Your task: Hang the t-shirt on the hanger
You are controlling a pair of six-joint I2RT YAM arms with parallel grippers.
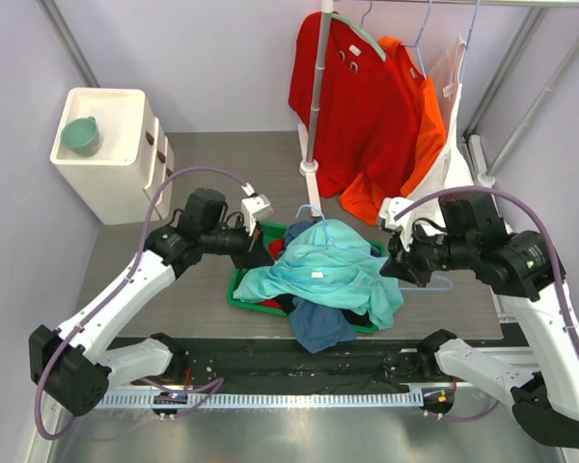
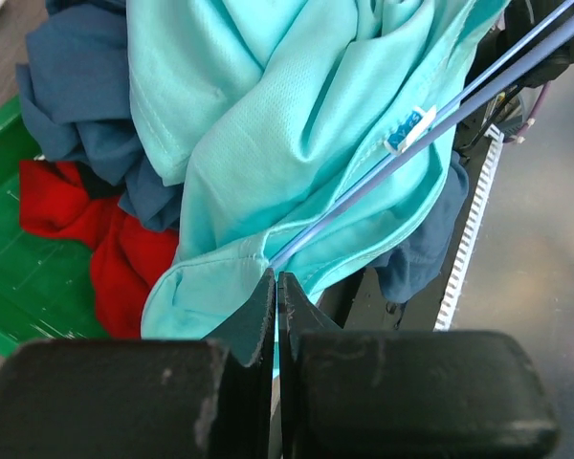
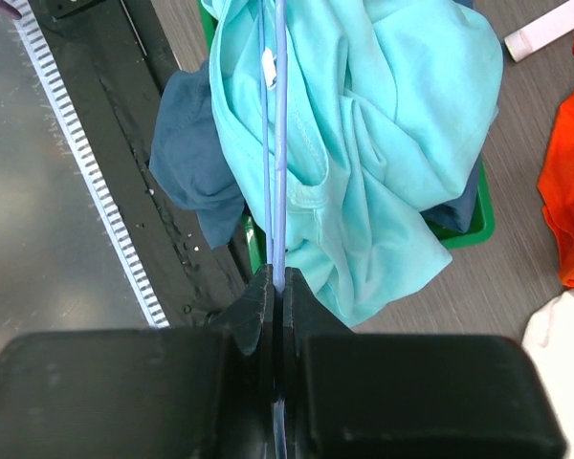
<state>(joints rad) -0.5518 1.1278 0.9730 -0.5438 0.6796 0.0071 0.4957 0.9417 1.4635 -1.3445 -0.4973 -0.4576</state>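
Observation:
The aqua t-shirt [image 1: 336, 265] lies crumpled on top of a pile in a green tray [image 1: 243, 294]. The thin pale-blue hanger runs through it; its hook [image 1: 310, 211] sticks out at the far side and one end [image 1: 438, 284] at the right. My left gripper [image 1: 261, 253] is at the shirt's left edge, shut on a fold of the t-shirt [image 2: 297, 143] where the hanger wire [image 2: 430, 120] enters the fabric. My right gripper [image 1: 394, 266] is shut on the hanger's wires [image 3: 279, 143], which run into the t-shirt [image 3: 383, 124]. A small white label [image 2: 408, 129] sits beside the wire.
A slate-blue garment [image 1: 320, 326] and a red one [image 2: 124, 268] lie under the shirt in the tray. Red [image 1: 352, 106], orange [image 1: 423, 130] and white [image 1: 454, 164] garments hang on a rack with a white pole [image 1: 317, 96]. A white cabinet [image 1: 106, 164] with a green cup [image 1: 80, 135] stands far left.

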